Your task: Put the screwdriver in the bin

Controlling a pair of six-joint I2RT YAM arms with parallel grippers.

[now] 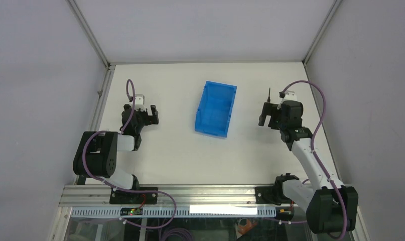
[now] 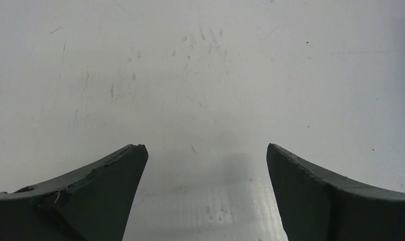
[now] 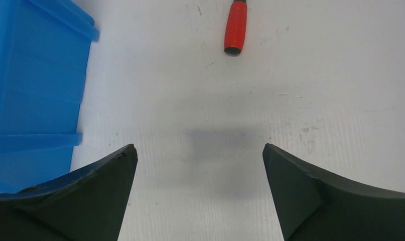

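Screwdriver (image 3: 235, 30) is lying flat on the table (image 1: 190, 155), outside the bin (image 1: 215, 108), its red handle end pointing back toward your right gripper (image 3: 197, 150). In the right wrist view it is sitting ahead of the fingers, roughly in line with the gap and not touching them. Only the handle is showing there; the shaft is running out of frame. Your right jaws are standing wide apart, holding nothing. The bin is resting mid-table between your two arms, well apart from the screwdriver. Your left gripper (image 2: 205, 150) is hovering over scuffed table left of the bin, jaws likewise spread wide, gripping nothing.
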